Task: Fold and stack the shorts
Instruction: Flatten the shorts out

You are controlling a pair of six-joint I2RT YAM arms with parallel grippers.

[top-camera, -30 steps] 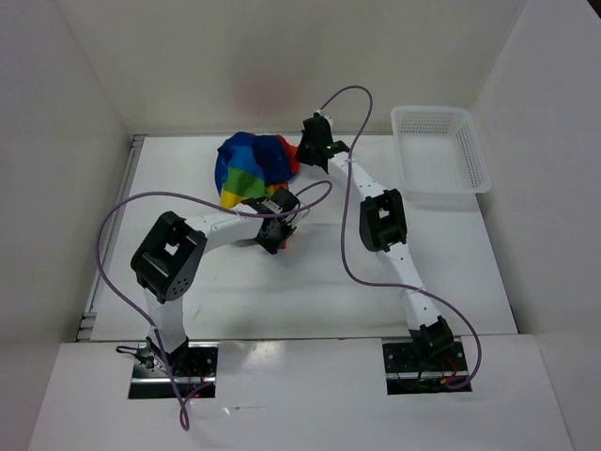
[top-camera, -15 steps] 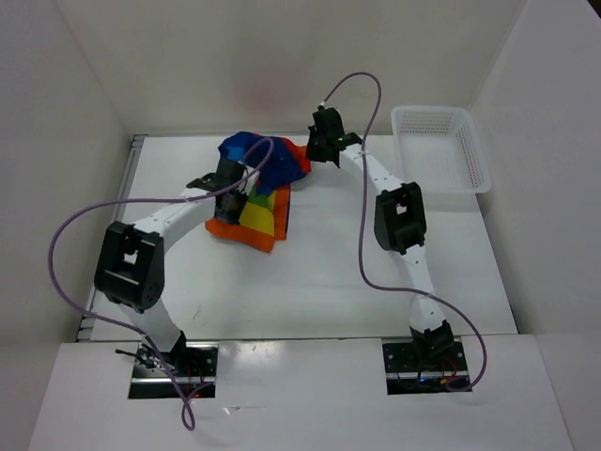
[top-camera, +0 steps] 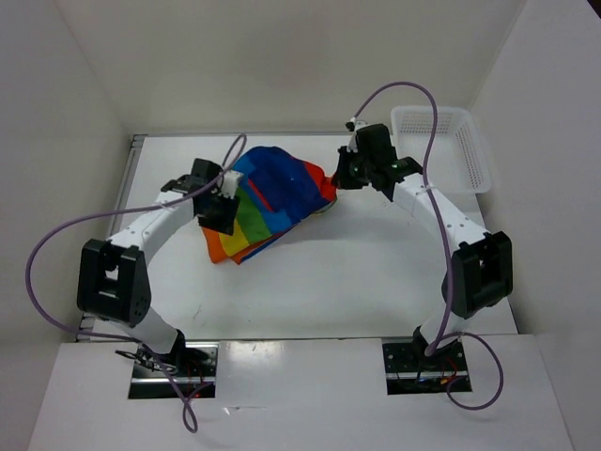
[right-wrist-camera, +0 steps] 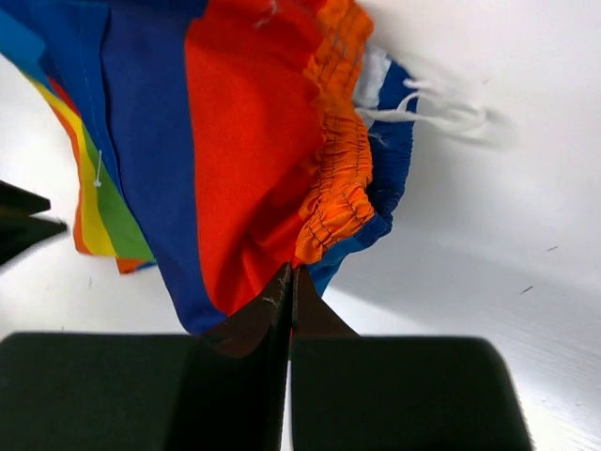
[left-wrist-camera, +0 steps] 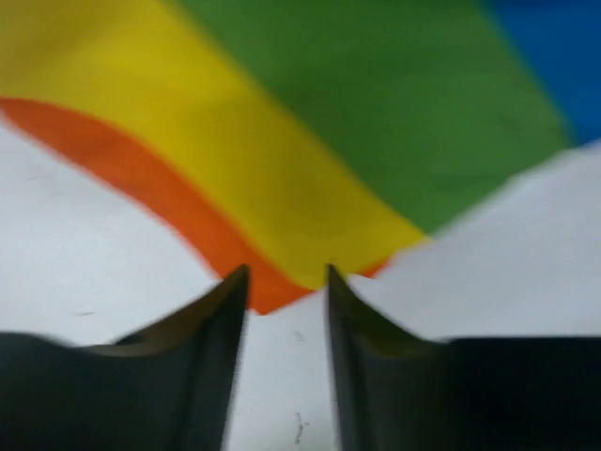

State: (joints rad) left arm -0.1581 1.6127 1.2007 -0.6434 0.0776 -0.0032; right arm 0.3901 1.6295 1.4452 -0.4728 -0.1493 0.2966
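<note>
The rainbow-striped shorts [top-camera: 270,199] lie partly spread at the back middle of the table, with their right end lifted. My right gripper [top-camera: 340,178] is shut on the orange elastic waistband [right-wrist-camera: 343,178] and holds that end well above the table; the white drawstring [right-wrist-camera: 427,108] hangs behind it. My left gripper [top-camera: 218,210] is open at the shorts' left side. In the left wrist view its fingers [left-wrist-camera: 225,310] stand apart over bare table, and the orange and yellow corner [left-wrist-camera: 282,244] lies just beyond the tips.
A white mesh basket [top-camera: 470,146] stands at the back right, close to the right forearm. White walls enclose the table on three sides. Purple cables loop above both arms.
My right gripper has pulled the waistband to the right, and the bunched shorts have spread out wider. My left gripper has moved left and nearer, to the shorts' left edge.
</note>
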